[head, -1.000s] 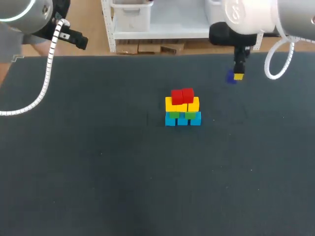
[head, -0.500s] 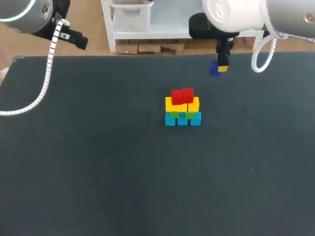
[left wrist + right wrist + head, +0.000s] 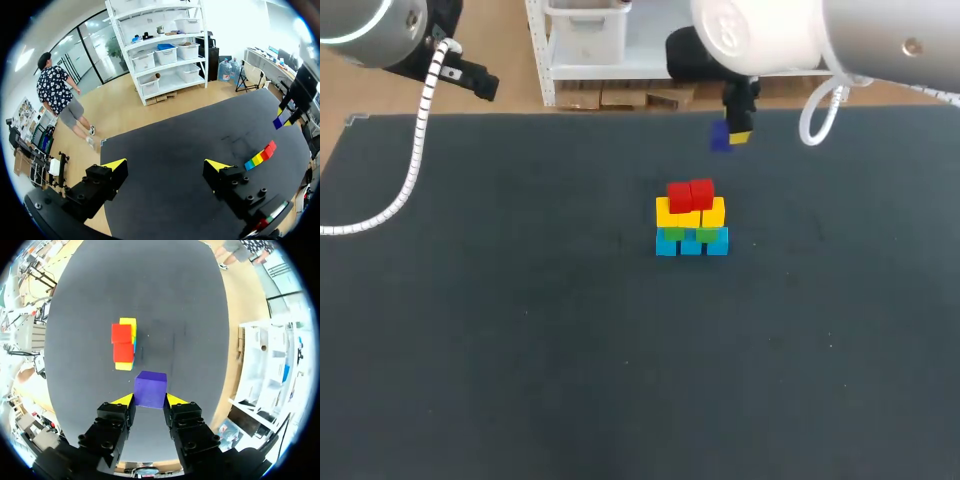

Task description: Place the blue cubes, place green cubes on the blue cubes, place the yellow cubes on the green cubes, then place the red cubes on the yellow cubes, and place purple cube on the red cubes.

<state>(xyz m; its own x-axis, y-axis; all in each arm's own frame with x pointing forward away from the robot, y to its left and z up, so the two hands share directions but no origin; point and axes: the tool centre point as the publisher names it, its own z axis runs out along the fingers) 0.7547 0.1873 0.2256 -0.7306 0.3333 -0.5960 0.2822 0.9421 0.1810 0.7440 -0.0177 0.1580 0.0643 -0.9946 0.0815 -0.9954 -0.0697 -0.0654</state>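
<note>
A stepped stack of cubes [image 3: 691, 218] stands mid-table: blue at the base, green above, then yellow, with two red cubes [image 3: 690, 194] on top. My right gripper [image 3: 731, 136] hangs above the table behind the stack, shut on a purple cube [image 3: 721, 138]. In the right wrist view the purple cube [image 3: 150, 388] sits between the yellow fingertips of the right gripper [image 3: 149, 399], with the red cubes [image 3: 122, 343] ahead and off to one side. My left gripper [image 3: 165, 167] is open and empty, high off the table's far-left corner; from there the stack [image 3: 260, 156] and purple cube [image 3: 279, 120] show far off.
The dark table [image 3: 520, 340] holds nothing else. My left arm's white coiled cable [image 3: 412, 150] hangs over the far-left part of the table.
My right arm has carried the purple cube leftward and a little farther back, from right of the stack to nearly behind it. The left arm and the stack have not moved.
</note>
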